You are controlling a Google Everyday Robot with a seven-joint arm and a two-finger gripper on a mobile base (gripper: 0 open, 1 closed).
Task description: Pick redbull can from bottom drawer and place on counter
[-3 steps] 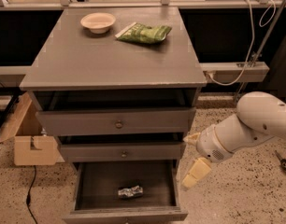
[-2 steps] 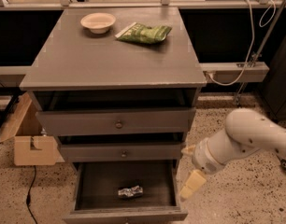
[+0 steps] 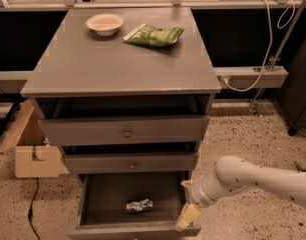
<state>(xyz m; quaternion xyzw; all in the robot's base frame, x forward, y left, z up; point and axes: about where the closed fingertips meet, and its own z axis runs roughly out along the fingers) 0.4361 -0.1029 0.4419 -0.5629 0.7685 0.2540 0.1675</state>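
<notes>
One white robot arm reaches in from the right, and its hand [image 3: 185, 202] hangs at the right front corner of the open bottom drawer [image 3: 105, 196], the lowest and deepest of three grey wooden drawers, with a dark flat floor. Both pale yellowish fingers [image 3: 188, 217] stand apart, so the hand is spread and grips nothing.

Left of the hand as the camera sees it, at about the same height, the small, crinkled, shiny silver redbull can [image 3: 139, 204] lies on its side on the drawer floor, near the front. A strip of bare dark floor and the drawer's right wall lie between can and hand; they do not touch.

Above the hand and to its left are two knobbed grey drawers [image 3: 127, 132], each pulled out a little. Higher still is the flat matte grey desk [image 3: 118, 64], well apart from the hand. On its far part sit a shallow cream bowl [image 3: 105, 23] and, just beside it, a crumpled green snack bag [image 3: 154, 35]. Far left of the hand, on the speckled floor, stands an open brown cardboard box [image 3: 35, 156].
</notes>
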